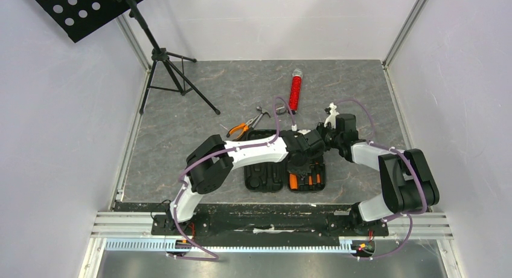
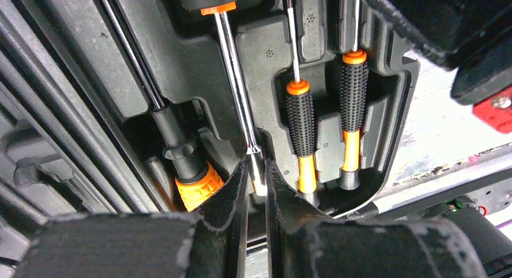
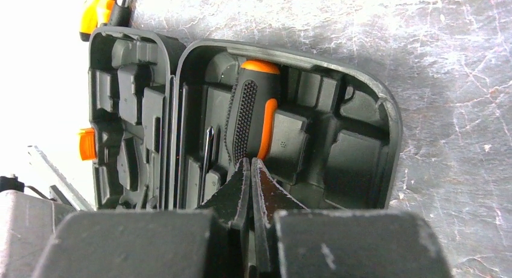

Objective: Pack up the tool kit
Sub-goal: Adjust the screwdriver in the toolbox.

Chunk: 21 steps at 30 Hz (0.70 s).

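**Table and case.** The tool kit case [image 1: 264, 178] lies open and flat on the table [image 1: 181, 139]. It sits near the middle of the near edge, between the two arm bases, with both halves showing their moulded slots. The orange latch [image 3: 87, 144] is on the outer rim of one half.

**Left gripper.** The left gripper [image 2: 256, 169] is over the right-hand half of the case. Its fingers [image 2: 232, 193] are nearly together and clamp the bare chrome shaft of a screwdriver [image 2: 235, 90] close to the shaft's lower end. The shaft runs up and away to an orange collar at the handle.

**Seated tools.** Two small screwdrivers [image 2: 300, 130] [image 2: 352, 90] sit side by side in their slots, just right of the held shaft. A black-shafted screwdriver [image 2: 192, 172] with an orange-and-black handle lies in a slot just left of the fingers.

**Right gripper.** The right gripper [image 3: 250, 166] has its jaws pressed fully together with nothing between them. The tips point at the lower end of a large black-and-orange handle [image 3: 250, 106] lying in the case. I cannot tell whether they touch it, or whether this handle belongs to the held screwdriver.

**Outside the case.** The pliers [image 1: 238, 130] lie on the table just beyond the case's far left corner. The red tube [image 1: 295, 90] lies further back towards the far edge, and the tripod stand [image 1: 169, 72] is at the far left corner.
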Motion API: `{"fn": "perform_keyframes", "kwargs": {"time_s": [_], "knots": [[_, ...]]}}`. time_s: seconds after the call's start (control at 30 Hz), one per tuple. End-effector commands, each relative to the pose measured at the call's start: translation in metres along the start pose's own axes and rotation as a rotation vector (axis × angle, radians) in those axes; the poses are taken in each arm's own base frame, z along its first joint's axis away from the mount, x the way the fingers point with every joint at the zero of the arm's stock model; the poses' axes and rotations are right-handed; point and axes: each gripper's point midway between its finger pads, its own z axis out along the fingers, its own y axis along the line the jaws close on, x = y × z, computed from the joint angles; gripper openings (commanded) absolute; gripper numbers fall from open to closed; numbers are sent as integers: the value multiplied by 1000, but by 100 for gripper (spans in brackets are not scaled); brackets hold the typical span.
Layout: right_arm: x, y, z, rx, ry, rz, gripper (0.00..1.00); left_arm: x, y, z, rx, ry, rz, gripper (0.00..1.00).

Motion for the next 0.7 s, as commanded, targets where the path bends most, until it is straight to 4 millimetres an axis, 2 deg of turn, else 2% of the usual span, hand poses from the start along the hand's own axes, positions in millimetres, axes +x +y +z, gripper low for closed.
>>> {"fn": "perform_keyframes", "kwargs": {"time_s": [0.0, 0.17, 0.23, 0.37, 0.43, 0.5, 0.57, 0.67], "knots": [[22, -40, -9, 199, 102, -45, 1, 12, 69, 30, -229, 2, 69, 6], [-13, -12, -15, 138, 46, -82, 6, -29, 27, -10, -86, -155, 45, 34], [-24, -6, -16, 131, 34, -98, 8, -40, 16, -21, -54, -194, 42, 43], [-35, 2, -17, 112, 23, -124, 10, -55, 4, -38, -10, -254, 33, 53], [-38, 7, -18, 92, 23, -133, 11, -57, 1, -45, 12, -268, 22, 53], [-42, 13, -19, 68, 15, -145, 10, -60, -2, -52, 45, -289, 14, 48], [-47, 20, -20, 39, -2, -156, 10, -66, -7, -59, 85, -332, 4, 36], [-51, 31, -18, -16, -10, -151, 10, -74, -10, -59, 115, -378, 5, 17]]}}
